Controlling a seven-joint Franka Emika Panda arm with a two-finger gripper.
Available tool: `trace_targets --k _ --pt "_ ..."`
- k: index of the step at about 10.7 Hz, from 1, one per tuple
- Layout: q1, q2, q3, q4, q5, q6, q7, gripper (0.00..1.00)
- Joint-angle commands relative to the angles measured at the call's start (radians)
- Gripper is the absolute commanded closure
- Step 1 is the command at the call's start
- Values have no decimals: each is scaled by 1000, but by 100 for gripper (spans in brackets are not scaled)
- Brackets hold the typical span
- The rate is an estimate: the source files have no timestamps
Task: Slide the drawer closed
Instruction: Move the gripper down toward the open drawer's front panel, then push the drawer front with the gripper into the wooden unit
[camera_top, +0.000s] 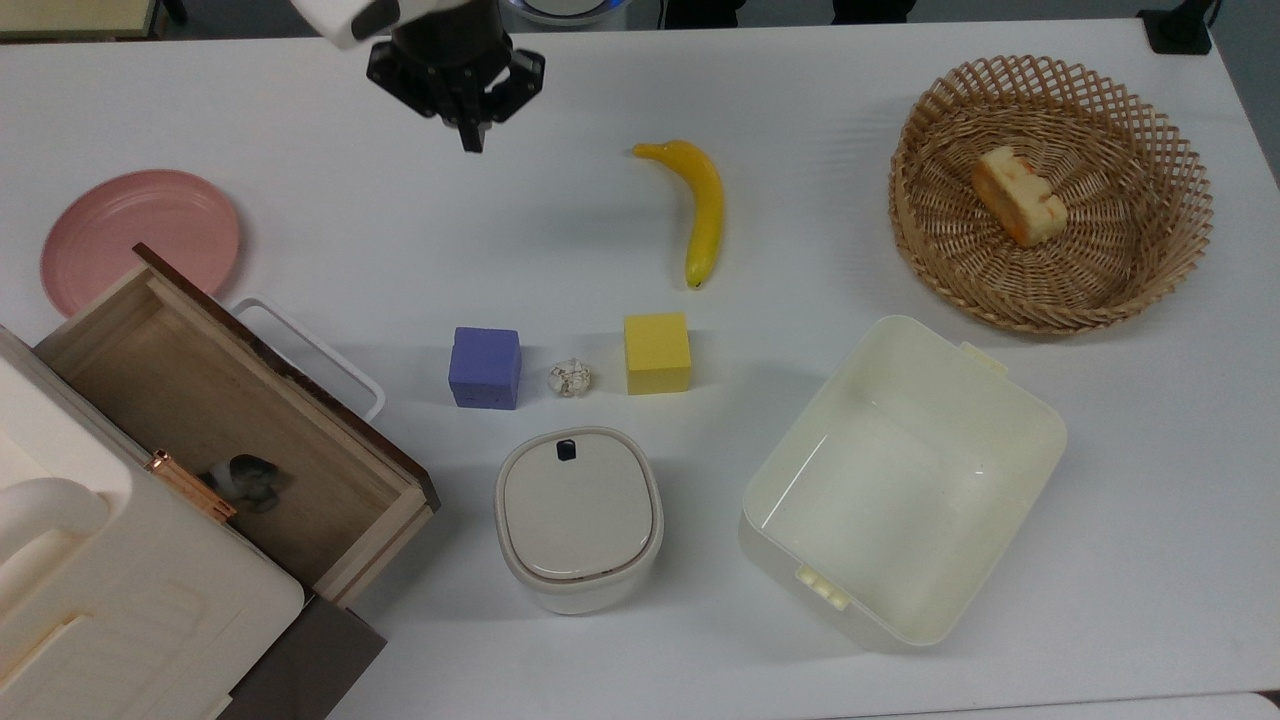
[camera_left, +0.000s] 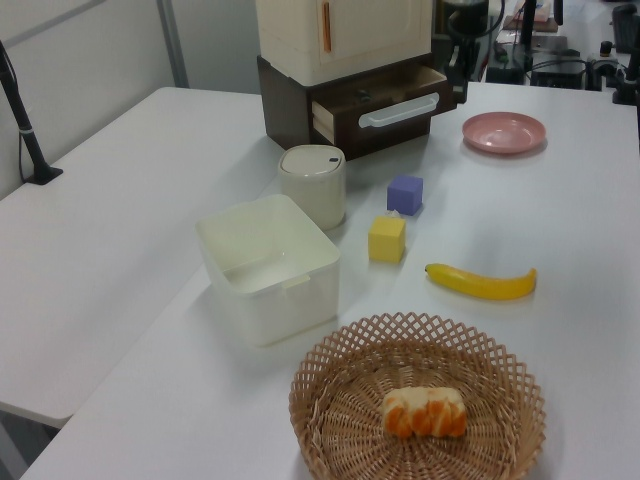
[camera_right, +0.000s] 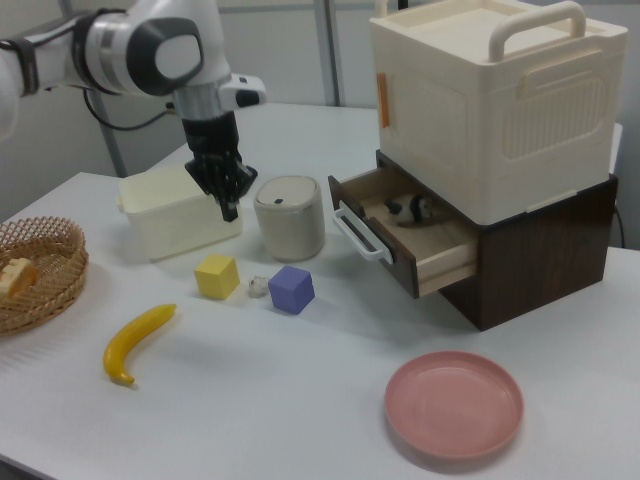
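The drawer (camera_top: 215, 405) stands pulled out of the brown cabinet (camera_right: 545, 250) at the top view's lower left. It is a light-wood box with a dark front panel and a white loop handle (camera_top: 315, 350). A small grey and white object (camera_top: 247, 478) lies inside it. The drawer (camera_right: 405, 240) also shows open in the right view, and the drawer (camera_left: 385, 100) in the left view. My gripper (camera_top: 470, 138) hangs shut and holds nothing, over the table's far side, well away from the handle. In the right view the gripper (camera_right: 229, 208) points down in front of the cream bin.
A cream case (camera_right: 495, 110) sits on the cabinet. A pink plate (camera_top: 140, 235) lies by the drawer. A purple cube (camera_top: 485, 367), a small white ball (camera_top: 570, 378), a yellow cube (camera_top: 657, 353), a lidded canister (camera_top: 578, 517), a cream bin (camera_top: 900, 480), a banana (camera_top: 700, 210) and a wicker basket (camera_top: 1050, 195) with bread are spread over the table.
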Motion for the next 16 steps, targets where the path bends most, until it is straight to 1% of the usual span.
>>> trace_targets --k 1,6,7,9,10,12,14,16 --pt "2 54 -14 0 17 84 40 100" --pt "-18 144 -20 1 12 253 372 100" --pt "-34 164 -20 3 10 288 416 100" --pt "-57 230 -23 33 -2 338 469 100" --pt "-60 254 -33 46 -19 374 494 100" --pt "-63 287 -55 46 -22 465 560 100" --pt "-64 320 -57 50 -46 489 577 100" --pt "-67 350 -78 61 -66 531 592 100"
